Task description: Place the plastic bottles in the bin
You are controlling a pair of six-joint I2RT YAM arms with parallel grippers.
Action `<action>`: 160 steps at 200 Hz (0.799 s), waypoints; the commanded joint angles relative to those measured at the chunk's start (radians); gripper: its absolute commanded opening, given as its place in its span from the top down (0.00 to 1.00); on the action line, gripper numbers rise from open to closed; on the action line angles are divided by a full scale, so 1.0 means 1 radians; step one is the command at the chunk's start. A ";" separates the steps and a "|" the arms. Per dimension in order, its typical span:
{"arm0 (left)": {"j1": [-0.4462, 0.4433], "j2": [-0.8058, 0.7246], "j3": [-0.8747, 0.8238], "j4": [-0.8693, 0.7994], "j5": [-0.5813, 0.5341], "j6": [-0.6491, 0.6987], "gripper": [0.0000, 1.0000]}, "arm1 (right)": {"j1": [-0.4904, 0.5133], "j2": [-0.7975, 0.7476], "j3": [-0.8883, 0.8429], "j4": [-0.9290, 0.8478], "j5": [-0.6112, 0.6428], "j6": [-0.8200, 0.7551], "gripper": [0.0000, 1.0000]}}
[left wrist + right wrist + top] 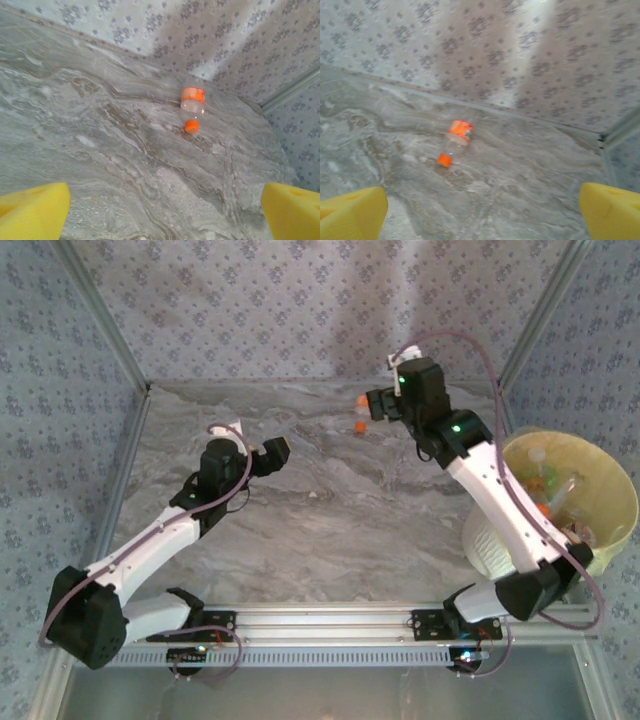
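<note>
The orange-capped bottle (358, 414) lay close ahead of the wide-spread right gripper (374, 405), cap toward the near edge of the table (330, 530), with the equally spread left gripper (280, 452) farther off.

the pads (35, 212) on my left end effector (165, 217) and right end effector (482, 217) look like matt yellow foam. the counter (330, 510) is smooth, grey-veined stone in look, faintly sheened. the bottle (192, 106) is clear glossy plastic, its cap opaque. the bin (482, 540) is white plastic, lined with thin pale yellow film.
</note>
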 commanded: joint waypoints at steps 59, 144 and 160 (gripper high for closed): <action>0.028 -0.175 -0.098 -0.076 -0.138 0.036 0.02 | -0.082 0.464 0.231 -0.029 -0.315 0.352 0.00; 0.088 -0.276 -0.204 -0.095 -0.189 -0.007 0.02 | -0.194 0.971 0.702 -0.155 -0.293 0.419 0.01; 0.100 -0.298 -0.226 -0.098 -0.211 -0.010 0.02 | -0.204 1.054 0.811 -0.198 -0.302 0.415 0.01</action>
